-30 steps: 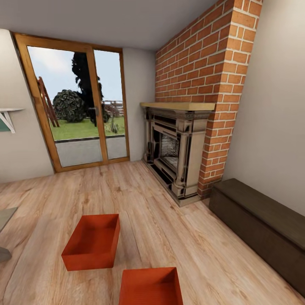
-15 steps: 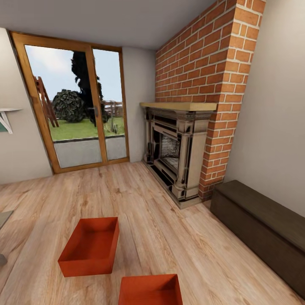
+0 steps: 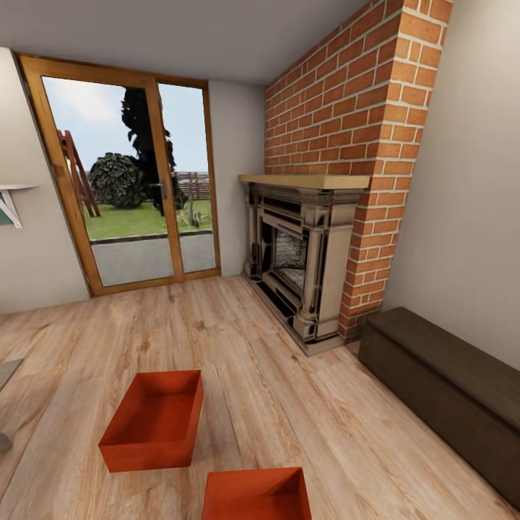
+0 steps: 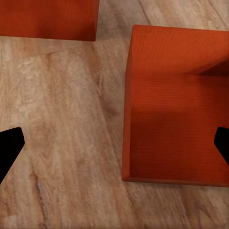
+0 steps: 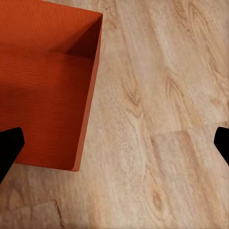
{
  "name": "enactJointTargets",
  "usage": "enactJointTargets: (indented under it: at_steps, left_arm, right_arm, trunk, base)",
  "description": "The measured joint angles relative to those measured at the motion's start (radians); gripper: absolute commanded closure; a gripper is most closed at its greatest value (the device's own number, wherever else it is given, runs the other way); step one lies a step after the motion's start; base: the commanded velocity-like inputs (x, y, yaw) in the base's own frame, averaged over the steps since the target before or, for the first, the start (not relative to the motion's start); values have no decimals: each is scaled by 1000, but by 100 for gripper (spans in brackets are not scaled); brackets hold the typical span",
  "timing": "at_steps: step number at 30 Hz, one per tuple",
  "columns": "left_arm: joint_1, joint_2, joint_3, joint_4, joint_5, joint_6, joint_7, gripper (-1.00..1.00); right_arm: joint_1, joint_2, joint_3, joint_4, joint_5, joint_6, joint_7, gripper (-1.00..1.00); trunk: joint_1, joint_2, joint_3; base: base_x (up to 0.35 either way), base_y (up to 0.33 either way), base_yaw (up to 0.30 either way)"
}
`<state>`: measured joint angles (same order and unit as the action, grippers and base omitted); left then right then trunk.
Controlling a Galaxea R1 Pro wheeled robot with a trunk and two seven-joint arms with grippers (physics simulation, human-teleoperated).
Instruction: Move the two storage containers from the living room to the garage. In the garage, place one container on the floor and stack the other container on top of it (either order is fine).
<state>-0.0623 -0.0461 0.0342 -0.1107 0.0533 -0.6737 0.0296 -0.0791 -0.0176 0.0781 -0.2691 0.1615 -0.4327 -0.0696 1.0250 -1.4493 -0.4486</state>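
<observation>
Plainly: two storage containers point(image 3: 154, 419) point(image 3: 256, 494) empty, apart on wood floor point(image 3: 303, 404); left hand point(image 4: 114, 145), right hand point(image 5: 114, 145) both released.

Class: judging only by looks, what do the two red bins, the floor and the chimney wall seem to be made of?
Bins: probably plastic, matte, with thin plain walls and fine ribbing up close.
Floor: wood or laminate planks, showing grain and knots.
Chimney wall: red brick with pale mortar joints.

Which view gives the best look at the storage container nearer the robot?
The left wrist view: the nearer storage container shows there from above, empty inside, on the wood floor. The head view crops it at the bottom edge. The right wrist view shows part of one container; which one is unclear.
</observation>
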Motion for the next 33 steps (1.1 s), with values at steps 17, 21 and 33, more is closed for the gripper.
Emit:
enactJointTargets:
  at_steps: [17,21,33]
  left_arm:
    - [0,2,4,-58,56,72,-4,-100]
    - [0,6,4,-96,109,142,-4,-100]
    - [0,7,1,-192,114,203,-4,-100]
  right_arm:
    - [0,1,-6,0,-7,2,0,-100]
    - [0,2,-7,0,-8,2,0,-100]
    - [-20,-4,-13,-15,-6,11,-2,-100]
  trunk:
    - [0,0,0]
    - [0,0,0]
    - [0,0,0]
  base:
    - [0,0,0]
    - [0,0,0]
    - [0,0,0]
